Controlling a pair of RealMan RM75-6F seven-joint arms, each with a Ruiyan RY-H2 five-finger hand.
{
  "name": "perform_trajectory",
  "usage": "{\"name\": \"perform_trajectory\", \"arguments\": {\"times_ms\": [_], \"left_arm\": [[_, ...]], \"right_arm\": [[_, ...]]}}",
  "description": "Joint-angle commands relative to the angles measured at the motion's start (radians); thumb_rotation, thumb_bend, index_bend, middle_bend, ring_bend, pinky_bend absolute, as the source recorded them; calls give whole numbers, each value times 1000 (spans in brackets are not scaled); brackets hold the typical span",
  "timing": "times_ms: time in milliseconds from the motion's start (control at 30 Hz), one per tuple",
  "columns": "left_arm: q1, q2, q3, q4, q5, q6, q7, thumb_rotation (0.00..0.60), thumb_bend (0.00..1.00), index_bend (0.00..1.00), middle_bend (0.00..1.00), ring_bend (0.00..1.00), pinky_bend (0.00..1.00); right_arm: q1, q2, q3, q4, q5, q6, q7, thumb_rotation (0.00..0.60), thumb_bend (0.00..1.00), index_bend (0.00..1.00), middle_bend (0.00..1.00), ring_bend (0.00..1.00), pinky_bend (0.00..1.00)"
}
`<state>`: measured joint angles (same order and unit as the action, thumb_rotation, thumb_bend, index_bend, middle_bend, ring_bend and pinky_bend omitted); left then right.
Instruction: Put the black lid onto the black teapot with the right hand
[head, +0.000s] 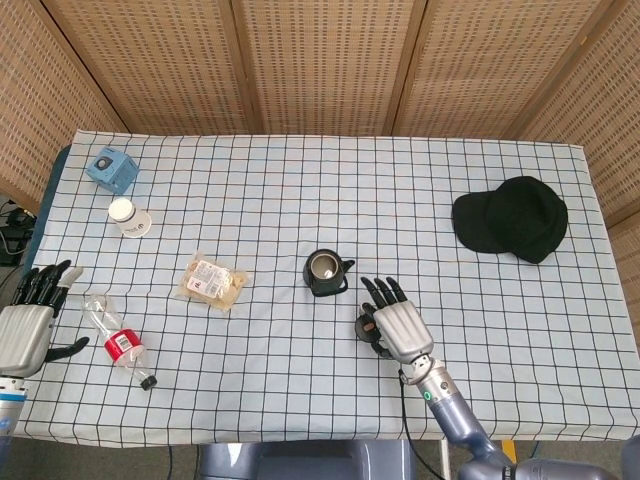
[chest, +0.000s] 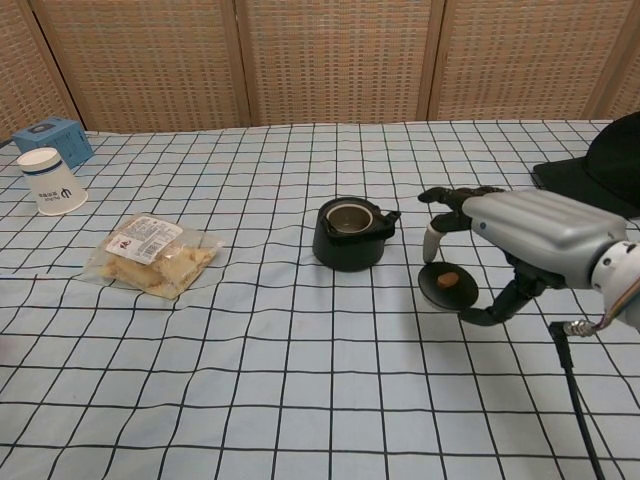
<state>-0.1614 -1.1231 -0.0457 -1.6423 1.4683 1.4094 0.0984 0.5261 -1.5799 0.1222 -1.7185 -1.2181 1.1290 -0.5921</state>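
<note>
My left hand (head: 28, 322) hovers open above the table's (head: 520, 330) left edge, fingers apart, holding nothing, with a plastic bottle (head: 118, 341) at its 3 o'clock. My right hand (chest: 530, 235) pinches the black lid (chest: 447, 285), raised off the checked cloth and tilted. The black teapot (chest: 348, 234) stands uncovered at the lid's 10 o'clock, apart from it. Farther off, at 2 o'clock, lies a black cap (head: 511, 218).

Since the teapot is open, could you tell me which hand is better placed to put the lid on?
The right hand: it holds the black lid just beside the black teapot. The left hand hovers far off above the table's edge, holding nothing.
</note>
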Motion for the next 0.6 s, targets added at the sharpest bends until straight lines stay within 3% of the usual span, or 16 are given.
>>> {"name": "perform_trajectory", "arguments": {"times_ms": [33, 300, 600], "left_arm": [[-1, 1, -1, 1, -3, -2, -3, 600, 63, 0, 0, 0, 0], [-6, 3, -12, 9, -26, -14, -10, 600, 63, 0, 0, 0, 0], [-9, -9, -20, 15, -38, -8, 31, 600, 63, 0, 0, 0, 0]], "right_arm": [[14, 26, 30, -37, 5, 13, -18, 600, 487, 480, 21, 0, 0], [88, 33, 110, -61, 78, -13, -87, 600, 485, 479, 26, 0, 0], [198, -28, 205, 30, 197, -73, -98, 600, 485, 478, 28, 0, 0]]}}
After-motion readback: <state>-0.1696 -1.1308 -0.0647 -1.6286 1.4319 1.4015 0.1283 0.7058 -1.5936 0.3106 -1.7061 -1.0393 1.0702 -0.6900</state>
